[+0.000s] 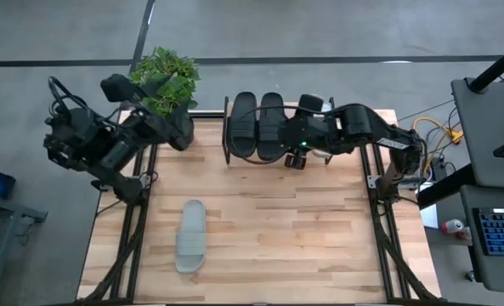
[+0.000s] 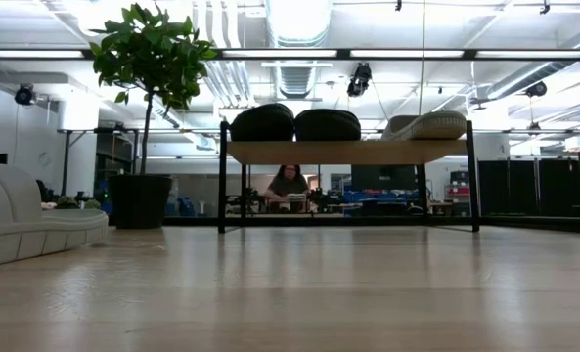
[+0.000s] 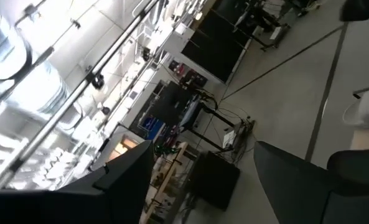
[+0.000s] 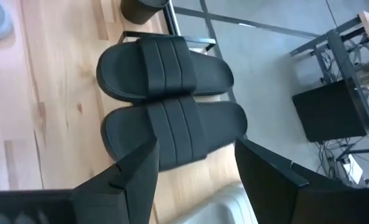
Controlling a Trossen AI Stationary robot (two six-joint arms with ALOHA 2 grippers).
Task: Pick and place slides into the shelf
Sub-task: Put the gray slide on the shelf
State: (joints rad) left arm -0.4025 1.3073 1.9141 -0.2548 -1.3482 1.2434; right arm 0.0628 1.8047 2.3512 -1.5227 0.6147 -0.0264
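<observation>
**Three slides on the shelf, one left on the bench**

The shelf (image 1: 273,127) stands at the far edge of the bench (image 1: 268,221), a light wooden plank on a thin black metal frame. On its plank lie the two black slides (image 4: 165,102) side by side, smooth and matte, each with a wide strap scored by parallel grooves. Just beside them, toward the right end of the plank, rests one pale grey-white slide (image 2: 428,125) with a ribbed sole edge; in the high view the right arm covers most of it.

The second pale slide (image 1: 190,235) lies alone on the bare planks of the bench, well apart from the shelf, nearer the front left corner, toe pointing toward the near edge.

The right hand (image 1: 296,160) hangs over the shelf's right part, above the black pair and the pale slide; its two dark fingers (image 4: 134,171) stand apart and grasp nothing.

The left hand (image 1: 116,87) is raised off the far left corner of the bench, tilted up toward the room, its fingers (image 3: 119,171) spread and released.

A leafy potted plant (image 1: 167,81) in a dark round pot stands at the far left corner, just beside the shelf. Beyond the bench, seen under the shelf's plank, a person (image 2: 289,186) sits at a desk.
</observation>
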